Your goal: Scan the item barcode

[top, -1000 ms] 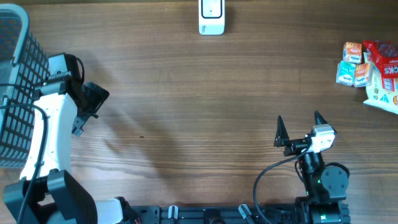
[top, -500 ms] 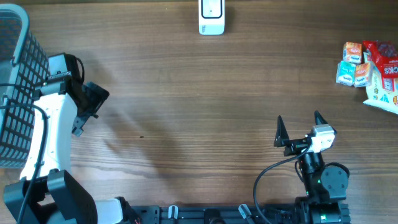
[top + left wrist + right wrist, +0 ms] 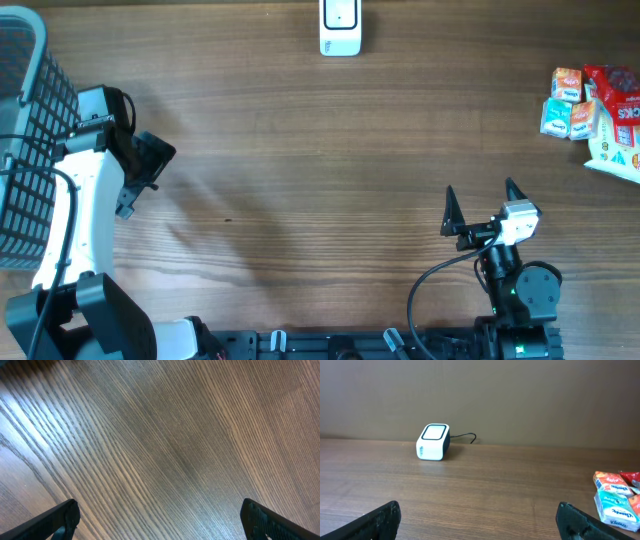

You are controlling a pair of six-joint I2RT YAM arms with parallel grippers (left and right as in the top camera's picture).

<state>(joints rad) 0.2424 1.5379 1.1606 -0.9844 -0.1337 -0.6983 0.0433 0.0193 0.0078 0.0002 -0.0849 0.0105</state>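
A brown wood-grain table meets a plain tan wall behind it.

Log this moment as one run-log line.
phase: pre-grasp | left gripper: open, empty, near basket | right gripper: open, empty | scanner: table's far edge | packs: far right, untouched

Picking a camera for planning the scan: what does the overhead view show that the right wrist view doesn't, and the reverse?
Only overhead: the basket at the left edge and the left arm beside it. Only right wrist: a dark cable and the wall behind it. Both: the white scanner that the cable leads to, the orange and blue packs on the right, and the wooden table.
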